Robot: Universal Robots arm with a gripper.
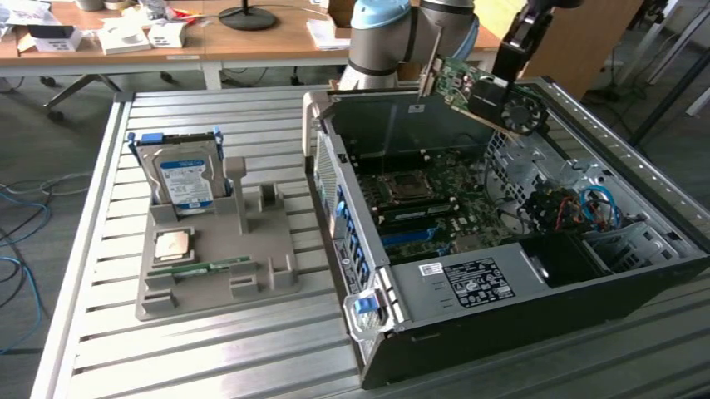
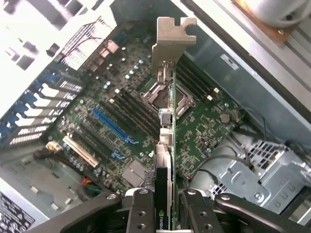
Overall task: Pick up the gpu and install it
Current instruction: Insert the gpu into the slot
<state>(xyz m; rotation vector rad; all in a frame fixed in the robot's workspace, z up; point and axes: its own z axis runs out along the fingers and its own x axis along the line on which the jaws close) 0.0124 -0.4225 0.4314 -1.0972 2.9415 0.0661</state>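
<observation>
The gpu (image 1: 461, 83), a green card with a black fan and a silvery bracket, hangs tilted in the air over the back of the open computer case (image 1: 367, 249). My gripper (image 1: 508, 76) is shut on its fan end. In the wrist view the gpu (image 2: 167, 145) appears edge-on, its bracket (image 2: 172, 39) pointing away from me, clamped between my gripper (image 2: 167, 213) fingers (image 2: 141, 211). Beneath it lies the motherboard (image 2: 204, 131) with a blue slot (image 2: 112, 124) and the processor socket (image 2: 187, 104). The card is well above the board and touches nothing.
On the exterior view's left, a grey tray (image 1: 261, 278) holds a silver hard drive (image 1: 183, 179), a processor chip (image 1: 172, 243) and a green memory stick (image 1: 199, 268). Inside the case are cables (image 1: 583, 208) and a drive cage (image 2: 252, 170). Desks stand behind.
</observation>
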